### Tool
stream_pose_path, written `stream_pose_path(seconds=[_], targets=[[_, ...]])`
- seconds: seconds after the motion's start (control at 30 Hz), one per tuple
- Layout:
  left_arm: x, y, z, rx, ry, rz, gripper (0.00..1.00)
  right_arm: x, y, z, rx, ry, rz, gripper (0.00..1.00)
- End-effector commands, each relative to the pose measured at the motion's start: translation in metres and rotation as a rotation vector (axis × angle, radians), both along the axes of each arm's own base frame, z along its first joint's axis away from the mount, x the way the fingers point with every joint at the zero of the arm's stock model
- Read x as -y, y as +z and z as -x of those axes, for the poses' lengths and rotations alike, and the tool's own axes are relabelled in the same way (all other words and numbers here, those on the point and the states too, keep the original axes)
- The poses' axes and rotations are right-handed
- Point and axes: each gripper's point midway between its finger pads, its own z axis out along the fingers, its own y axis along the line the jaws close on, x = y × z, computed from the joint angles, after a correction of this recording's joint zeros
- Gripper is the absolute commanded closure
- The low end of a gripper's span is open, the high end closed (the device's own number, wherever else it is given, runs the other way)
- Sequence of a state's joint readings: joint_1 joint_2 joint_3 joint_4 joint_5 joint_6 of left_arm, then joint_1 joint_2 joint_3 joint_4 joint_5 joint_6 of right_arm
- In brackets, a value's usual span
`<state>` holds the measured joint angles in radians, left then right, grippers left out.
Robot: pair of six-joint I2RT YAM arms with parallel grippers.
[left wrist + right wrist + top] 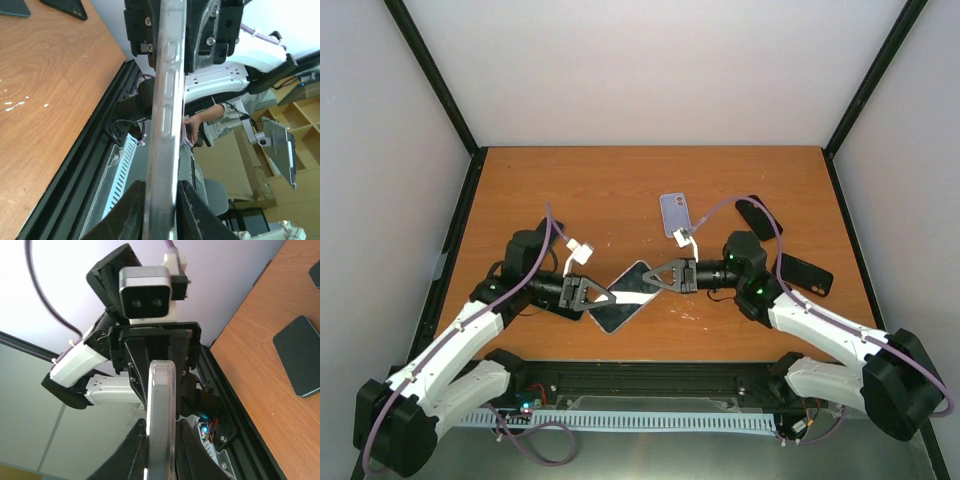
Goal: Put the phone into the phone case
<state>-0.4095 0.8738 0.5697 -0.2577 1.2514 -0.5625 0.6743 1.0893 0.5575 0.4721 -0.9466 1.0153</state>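
Observation:
A phone with a dark glossy face, edged by a clear case, hangs above the table's near middle between both grippers. My left gripper is shut on its left end and my right gripper on its right end. In the left wrist view the case's clear edge with button cut-outs runs up from my left gripper. In the right wrist view the clear rim wraps a grey body between my right gripper's fingers. I cannot tell how fully the phone sits in the case.
A lilac phone or case lies flat behind the grippers. Two black cases lie at the right; one also shows in the left wrist view. The table's black front rail runs just below the held phone.

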Motion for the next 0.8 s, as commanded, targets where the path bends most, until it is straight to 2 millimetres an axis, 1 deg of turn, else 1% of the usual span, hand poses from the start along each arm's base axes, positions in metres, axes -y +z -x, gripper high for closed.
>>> stream_pose_path(seconds=[0.0,0.03,0.13,0.27,0.3,0.33,0.43,0.5,0.57,0.63,0.77], targets=[[0.002,0.0,-0.013,0.028,0.034,-0.015,0.88,-0.004,0.028,-0.003,0.085,0.003,-0.062,0.86],[0.003,-0.003,-0.017,0.022,0.048,-0.024,0.91,-0.004,0.026,-0.006,0.078,-0.015,-0.058,0.83],[0.004,-0.007,-0.026,0.001,0.089,-0.039,0.96,0.0,0.017,-0.015,0.048,-0.091,-0.034,0.65],[0.006,-0.006,-0.038,-0.015,0.145,-0.014,0.98,0.008,0.001,-0.025,-0.003,-0.199,-0.021,0.34],[0.007,-0.006,-0.041,-0.021,0.163,-0.004,0.98,0.01,-0.004,-0.027,-0.019,-0.218,-0.015,0.28],[0.007,-0.005,-0.045,-0.025,0.184,0.006,0.98,0.012,-0.01,-0.029,-0.039,-0.24,-0.006,0.24],[0.007,-0.003,-0.057,-0.034,0.255,0.041,0.98,0.016,-0.03,-0.032,-0.104,-0.286,0.001,0.17],[0.006,0.001,-0.064,-0.034,0.299,0.076,0.98,0.015,-0.039,-0.033,-0.147,-0.289,-0.002,0.13],[0.006,0.005,-0.072,-0.033,0.338,0.104,0.98,0.012,-0.045,-0.033,-0.184,-0.288,-0.009,0.12],[0.006,0.008,-0.08,-0.039,0.373,0.119,0.98,0.009,-0.046,-0.031,-0.202,-0.287,-0.026,0.13],[0.006,0.008,-0.093,-0.056,0.426,0.126,0.98,0.0,-0.039,-0.029,-0.209,-0.26,-0.08,0.19]])
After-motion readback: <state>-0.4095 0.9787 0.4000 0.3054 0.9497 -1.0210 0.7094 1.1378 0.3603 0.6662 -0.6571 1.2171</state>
